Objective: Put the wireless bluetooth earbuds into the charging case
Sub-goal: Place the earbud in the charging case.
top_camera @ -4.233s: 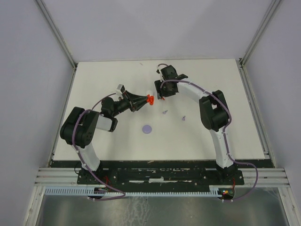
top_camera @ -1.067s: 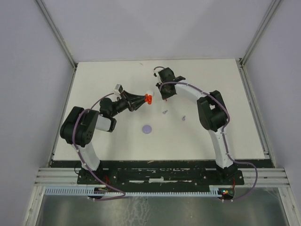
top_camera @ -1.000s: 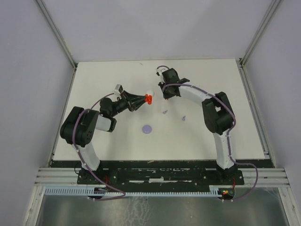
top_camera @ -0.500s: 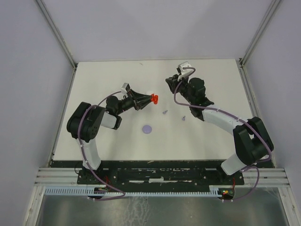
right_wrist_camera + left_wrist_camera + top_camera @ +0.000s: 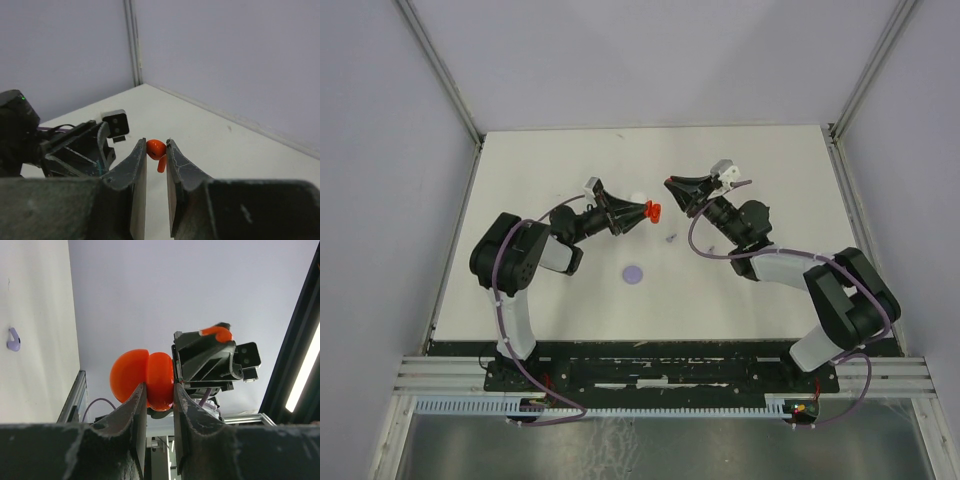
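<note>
Over the white desk (image 5: 520, 200), the left hand (image 5: 159, 395) is clenched on the red charging case (image 5: 132, 377), the right hand (image 5: 669, 183) facing it pinches a red earbud (image 5: 155, 147) (held just apart from the case), and a pale purple earbud (image 5: 670, 238) lies on the desk nearby.

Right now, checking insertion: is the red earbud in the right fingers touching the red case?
Apart. The left wrist view shows a clear gap between the red earbud and the red case.
</note>
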Robot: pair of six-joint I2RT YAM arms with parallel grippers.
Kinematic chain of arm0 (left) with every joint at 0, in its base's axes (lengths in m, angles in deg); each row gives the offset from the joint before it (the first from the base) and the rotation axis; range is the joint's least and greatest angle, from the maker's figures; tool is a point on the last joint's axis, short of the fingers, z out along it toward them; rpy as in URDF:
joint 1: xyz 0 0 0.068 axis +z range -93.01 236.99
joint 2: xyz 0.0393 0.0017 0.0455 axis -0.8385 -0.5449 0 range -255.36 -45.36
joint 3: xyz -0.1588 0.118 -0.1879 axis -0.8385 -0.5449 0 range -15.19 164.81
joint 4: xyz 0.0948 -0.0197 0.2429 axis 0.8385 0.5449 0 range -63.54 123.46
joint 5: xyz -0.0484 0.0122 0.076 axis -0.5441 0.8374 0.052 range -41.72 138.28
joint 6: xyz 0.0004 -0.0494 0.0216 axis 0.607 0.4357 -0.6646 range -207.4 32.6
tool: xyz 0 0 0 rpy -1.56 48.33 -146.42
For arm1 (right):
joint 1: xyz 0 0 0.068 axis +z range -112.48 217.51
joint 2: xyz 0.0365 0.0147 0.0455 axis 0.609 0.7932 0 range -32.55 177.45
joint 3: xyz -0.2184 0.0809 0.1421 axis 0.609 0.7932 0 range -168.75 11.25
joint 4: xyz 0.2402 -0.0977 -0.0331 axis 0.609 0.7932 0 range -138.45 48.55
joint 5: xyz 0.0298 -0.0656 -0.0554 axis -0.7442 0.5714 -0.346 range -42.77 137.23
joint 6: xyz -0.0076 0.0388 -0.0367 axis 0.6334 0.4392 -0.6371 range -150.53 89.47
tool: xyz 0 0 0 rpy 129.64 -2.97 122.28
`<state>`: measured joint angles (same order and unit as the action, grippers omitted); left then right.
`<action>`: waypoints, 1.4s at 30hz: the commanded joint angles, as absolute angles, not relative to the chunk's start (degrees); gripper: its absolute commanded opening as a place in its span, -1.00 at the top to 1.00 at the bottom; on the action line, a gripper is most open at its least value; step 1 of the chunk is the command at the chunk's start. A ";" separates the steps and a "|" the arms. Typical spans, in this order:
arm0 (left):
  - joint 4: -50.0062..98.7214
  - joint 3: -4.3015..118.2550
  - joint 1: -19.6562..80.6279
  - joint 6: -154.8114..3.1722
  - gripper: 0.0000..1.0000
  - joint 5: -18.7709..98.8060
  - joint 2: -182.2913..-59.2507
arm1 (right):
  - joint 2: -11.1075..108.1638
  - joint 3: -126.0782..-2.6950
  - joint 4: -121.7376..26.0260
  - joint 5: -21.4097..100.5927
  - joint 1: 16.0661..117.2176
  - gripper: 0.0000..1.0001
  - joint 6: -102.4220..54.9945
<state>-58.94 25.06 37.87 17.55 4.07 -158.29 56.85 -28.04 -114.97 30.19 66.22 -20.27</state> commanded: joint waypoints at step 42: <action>-62.07 29.19 37.65 19.93 0.94 0.38 -154.81 | 62.29 -24.88 -128.43 15.72 66.08 0.98 -17.52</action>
<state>-58.92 28.10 37.83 20.63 1.54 -157.68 61.81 -24.83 -126.43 17.23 66.22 -17.36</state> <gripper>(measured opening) 0.305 0.241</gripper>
